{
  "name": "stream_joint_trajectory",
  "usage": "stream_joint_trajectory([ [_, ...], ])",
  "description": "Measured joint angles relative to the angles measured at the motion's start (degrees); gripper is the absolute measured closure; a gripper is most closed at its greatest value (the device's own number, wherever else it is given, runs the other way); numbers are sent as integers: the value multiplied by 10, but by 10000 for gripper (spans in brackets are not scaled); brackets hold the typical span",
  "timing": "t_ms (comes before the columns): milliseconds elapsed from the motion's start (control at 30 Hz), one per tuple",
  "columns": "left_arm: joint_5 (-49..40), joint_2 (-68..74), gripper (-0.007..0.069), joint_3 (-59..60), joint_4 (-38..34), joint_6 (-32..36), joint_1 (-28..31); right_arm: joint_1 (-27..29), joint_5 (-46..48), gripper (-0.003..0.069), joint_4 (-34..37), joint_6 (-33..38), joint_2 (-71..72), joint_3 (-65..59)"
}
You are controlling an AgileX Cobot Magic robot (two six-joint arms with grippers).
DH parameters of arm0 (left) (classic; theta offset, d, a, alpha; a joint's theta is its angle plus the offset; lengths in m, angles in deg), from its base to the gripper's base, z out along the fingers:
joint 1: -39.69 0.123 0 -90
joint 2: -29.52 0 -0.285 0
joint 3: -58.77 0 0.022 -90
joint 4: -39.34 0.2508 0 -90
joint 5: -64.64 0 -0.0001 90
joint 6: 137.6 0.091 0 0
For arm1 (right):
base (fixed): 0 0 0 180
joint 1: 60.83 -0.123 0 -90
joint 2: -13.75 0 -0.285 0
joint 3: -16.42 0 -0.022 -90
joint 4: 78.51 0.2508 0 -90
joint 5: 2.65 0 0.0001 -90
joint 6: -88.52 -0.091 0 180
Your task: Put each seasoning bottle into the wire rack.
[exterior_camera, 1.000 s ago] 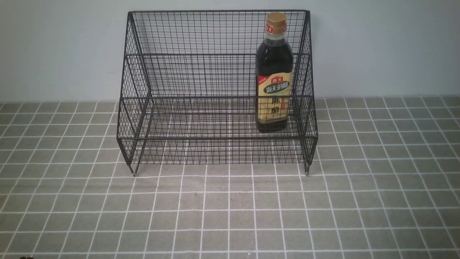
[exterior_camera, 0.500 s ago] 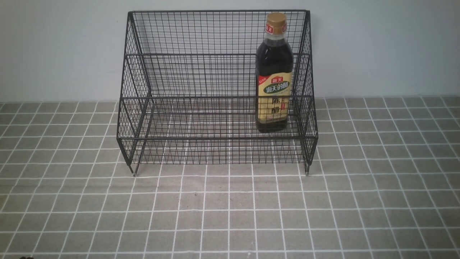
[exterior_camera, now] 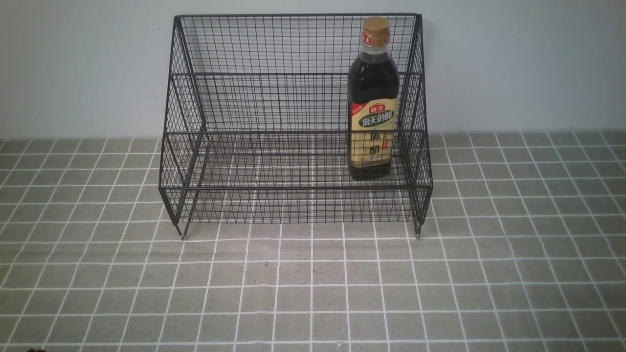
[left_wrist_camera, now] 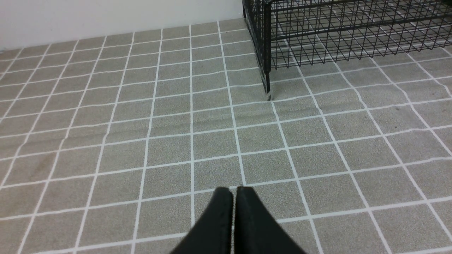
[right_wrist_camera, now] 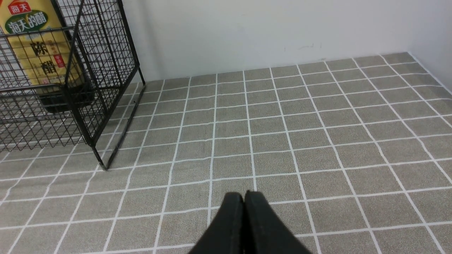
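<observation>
Grey tiled-pattern covering (exterior_camera: 313, 293) stretches before a pale wall (exterior_camera: 513, 63). At its far side, the dark vinegar bottle (exterior_camera: 373, 83) stands in the right part of the black wire-mesh rack (exterior_camera: 294, 187). Both the left gripper (left_wrist_camera: 235, 192) and right gripper (right_wrist_camera: 243, 197) are closed, fingertips together.
</observation>
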Motion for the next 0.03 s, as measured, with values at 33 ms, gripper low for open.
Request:
stream_joint_trajectory([
  [33,0,0,631,0,0,0,0,0,0,670,0,0,0,0],
])
